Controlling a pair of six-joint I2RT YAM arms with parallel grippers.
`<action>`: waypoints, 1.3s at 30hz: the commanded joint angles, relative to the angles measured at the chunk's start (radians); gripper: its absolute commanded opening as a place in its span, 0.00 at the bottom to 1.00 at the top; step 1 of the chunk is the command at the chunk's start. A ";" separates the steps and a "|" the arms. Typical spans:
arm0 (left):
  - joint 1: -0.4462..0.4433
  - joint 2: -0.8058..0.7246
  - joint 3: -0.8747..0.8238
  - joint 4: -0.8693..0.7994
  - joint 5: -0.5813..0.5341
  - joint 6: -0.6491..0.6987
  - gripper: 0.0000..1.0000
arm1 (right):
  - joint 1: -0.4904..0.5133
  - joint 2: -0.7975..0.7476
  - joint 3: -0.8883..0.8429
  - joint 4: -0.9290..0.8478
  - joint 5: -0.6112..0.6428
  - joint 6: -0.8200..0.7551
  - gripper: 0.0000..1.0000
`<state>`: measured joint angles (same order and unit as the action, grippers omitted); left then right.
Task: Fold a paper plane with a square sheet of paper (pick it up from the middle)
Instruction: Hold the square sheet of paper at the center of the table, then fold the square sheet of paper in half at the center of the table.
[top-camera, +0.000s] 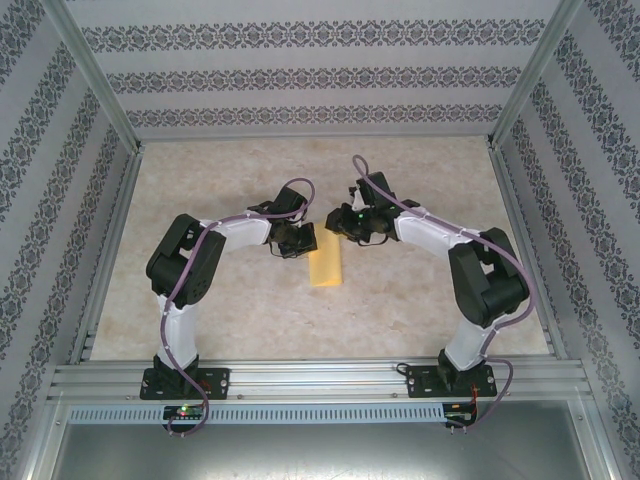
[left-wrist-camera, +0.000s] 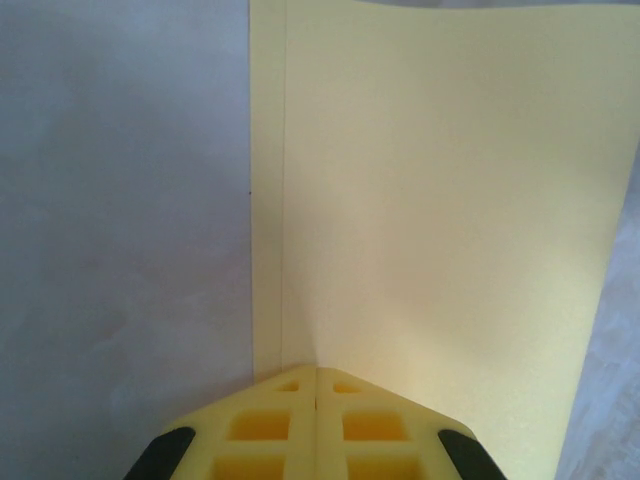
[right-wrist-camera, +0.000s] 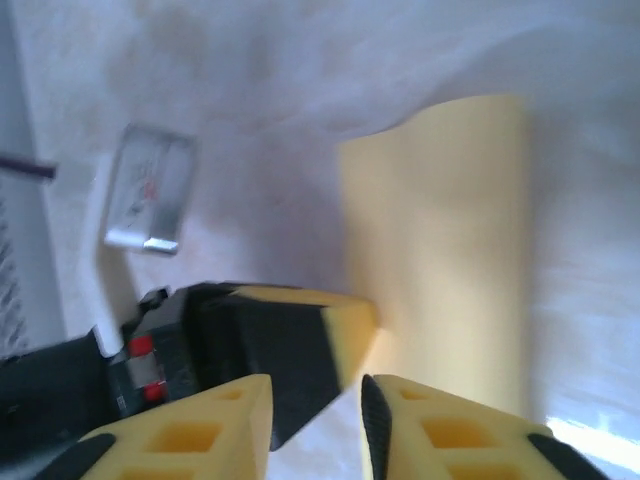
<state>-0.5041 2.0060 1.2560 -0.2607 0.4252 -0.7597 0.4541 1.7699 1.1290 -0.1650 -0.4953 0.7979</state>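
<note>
The square sheet of paper (top-camera: 326, 265) lies flat on the table (top-camera: 430, 300) between our two arms, a narrow rectangle with a second layer's edge showing along one long side. Our left gripper (left-wrist-camera: 316, 400) has its fingers pressed together, tips touching the sheet's left long side. Our right gripper (right-wrist-camera: 316, 385) hovers just beside the sheet's far end, fingers a narrow gap apart, and we see nothing between them.

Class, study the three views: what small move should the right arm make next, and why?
Probably ease the right gripper onto the nearest edge of the square sheet of paper and pinch it for the next fold. The sheet lies folded into a narrow strip. The left gripper is shut, with its tips pressing the sheet down. The right jaws stand slightly apart close beside it, with nothing between them.
</note>
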 joint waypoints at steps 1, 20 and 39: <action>-0.015 0.042 0.006 -0.091 -0.033 0.020 0.00 | 0.016 0.058 -0.033 0.069 -0.096 0.015 0.16; -0.014 0.047 0.010 -0.093 -0.027 0.022 0.00 | -0.035 0.121 -0.149 0.065 -0.097 -0.082 0.12; -0.017 0.045 0.003 -0.101 -0.036 0.025 0.00 | -0.015 0.022 -0.194 0.116 -0.158 -0.087 0.15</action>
<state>-0.5049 2.0121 1.2686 -0.2813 0.4221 -0.7525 0.4171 1.8469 0.9237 -0.0380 -0.6220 0.7265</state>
